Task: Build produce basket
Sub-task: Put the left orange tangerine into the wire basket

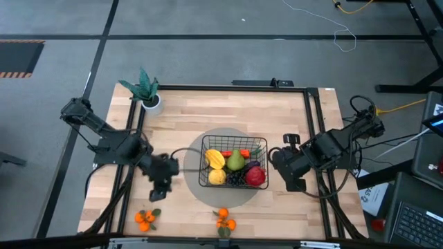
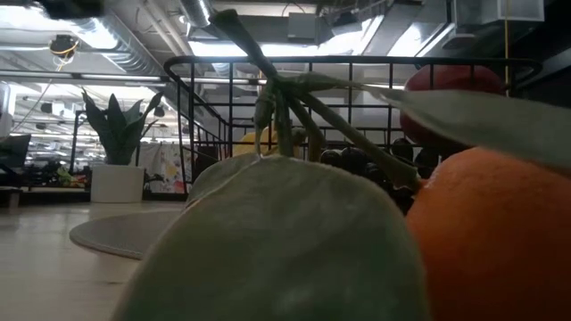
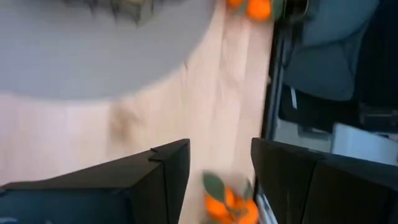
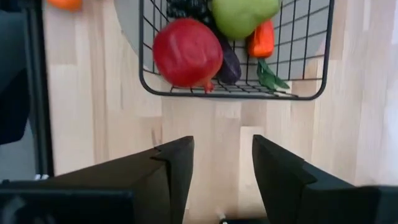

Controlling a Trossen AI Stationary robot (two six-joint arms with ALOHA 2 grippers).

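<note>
Black wire basket (image 1: 234, 167) sat centre of high view, on round grey mat (image 1: 223, 198), atop wooden table (image 1: 201, 114). Inside: starfruit (image 1: 215, 159) upper left, lemon (image 1: 217, 177) lower left, green pear (image 1: 237, 161) mid, red pomegranate (image 1: 255, 176) lower right, black grapes (image 1: 235, 179) btwn lemon & pomegranate, carrot (image 1: 250, 152) at upper right, eggplant (image 1: 252, 164) just above pomegranate.

Two tangerine clusters outside basket, near bottom edge of high view: one lower left (image 1: 145, 220), one bottom centre (image 1: 224, 221).

Left gripper (image 1: 160, 191) hung left of basket, above-right of lower-left tangerines; jaws apart, nothing held. In left wrist view, tangerines (image 3: 231, 205) seen btwn fingers (image 3: 168, 174).

Right gripper (image 1: 289, 173) just right of basket, apart from it; jaws parted, empty. Right wrist view: pomegranate (image 4: 187, 52) & pear (image 4: 244, 16) beyond fingers (image 4: 177, 165), basket wall (image 4: 233, 94) between.

Teal plant in white pot (image 1: 147, 93) upper left of table.

No readable writing, labels or brands anywhere.
</note>
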